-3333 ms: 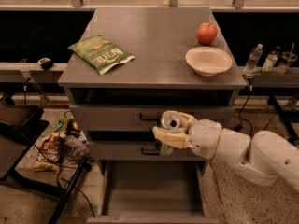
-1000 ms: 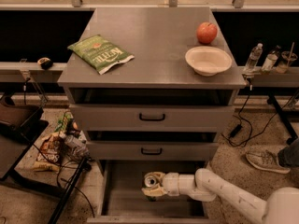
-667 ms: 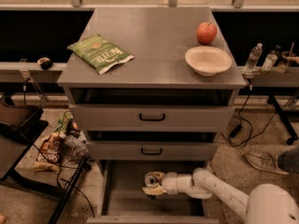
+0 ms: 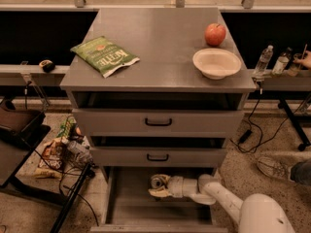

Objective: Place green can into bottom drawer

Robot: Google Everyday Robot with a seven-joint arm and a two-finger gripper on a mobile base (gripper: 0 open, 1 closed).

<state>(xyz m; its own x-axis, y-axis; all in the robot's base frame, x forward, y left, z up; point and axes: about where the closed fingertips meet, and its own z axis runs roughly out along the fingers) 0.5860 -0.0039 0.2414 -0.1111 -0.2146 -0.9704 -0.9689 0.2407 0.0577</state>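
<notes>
Green chip bag (image 4: pixel 104 56) lies flat on the left of the grey cabinet top (image 4: pixel 160 28), and below it on the floor we see a heap of cables and packets (image 4: pixel 56 154). Under the two closed drawers with black handles (image 4: pixel 158 122), the bottom drawer (image 4: pixel 129 203) stands pulled out. The green can (image 4: pixel 157 180) is inside it, near the back, standing upright with its silver top facing up. We see the gripper (image 4: pixel 156 185) down in that drawer too, its pale fingers (image 4: pixel 156 193) closed on the can. The white arm (image 4: pixel 221 198) reaches in from the lower right. On the right of the top, a red apple (image 4: pixel 215 34) sits just behind a white bowl (image 4: pixel 216 63). Further right are plastic bottles (image 4: pixel 264 59) on a ledge.
</notes>
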